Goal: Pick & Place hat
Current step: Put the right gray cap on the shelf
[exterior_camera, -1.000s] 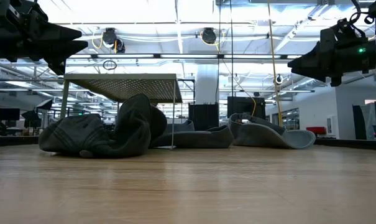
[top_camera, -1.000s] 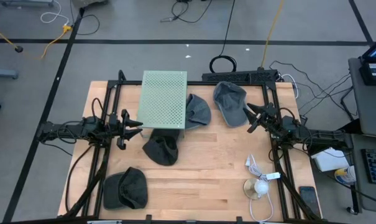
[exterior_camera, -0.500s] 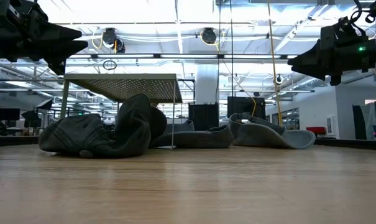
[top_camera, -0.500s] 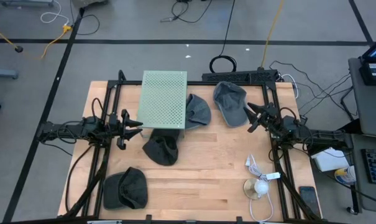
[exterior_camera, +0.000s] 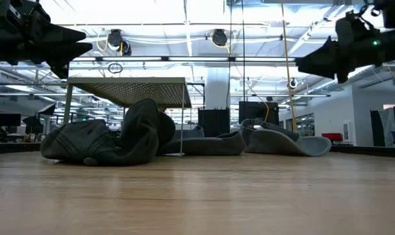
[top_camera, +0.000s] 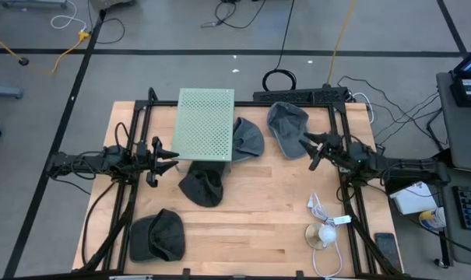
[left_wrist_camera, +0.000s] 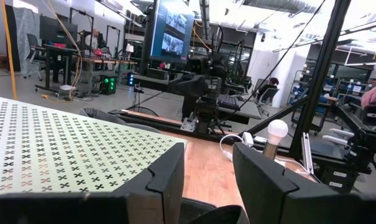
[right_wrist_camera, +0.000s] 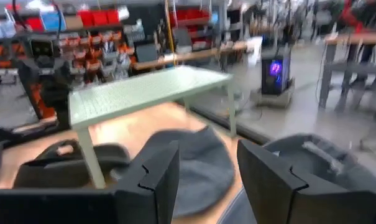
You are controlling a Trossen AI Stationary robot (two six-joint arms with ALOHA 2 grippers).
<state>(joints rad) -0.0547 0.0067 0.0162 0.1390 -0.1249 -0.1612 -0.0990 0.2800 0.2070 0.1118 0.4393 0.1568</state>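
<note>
Several dark grey hats lie on the wooden table. One hat (top_camera: pixel 288 127) is near the far right, one (top_camera: pixel 247 139) sits beside the green perforated stand (top_camera: pixel 205 124), a crumpled one (top_camera: pixel 202 187) lies mid-table, and one (top_camera: pixel 158 236) is at the near left. My right gripper (top_camera: pixel 308 148) is open and hovers just off the near right edge of the far-right hat (right_wrist_camera: pixel 312 158), above the table (exterior_camera: pixel 318 60). My left gripper (top_camera: pixel 170 155) is open and waits in the air beside the stand's near left corner (left_wrist_camera: pixel 82 155).
The stand's thin legs (exterior_camera: pixel 182 124) rise over the middle hats. A white cable with a round lamp (top_camera: pixel 325 226) lies at the near right, and a phone (top_camera: pixel 385 246) sits at the table's edge. Black frame rails (top_camera: pixel 134 179) run along both sides. Bare wood (top_camera: pixel 258 202) lies mid-table.
My right gripper has moved a little toward the table's left, closer to the far-right hat, and has risen slightly. It stays open. The hats and my left arm have kept still.
</note>
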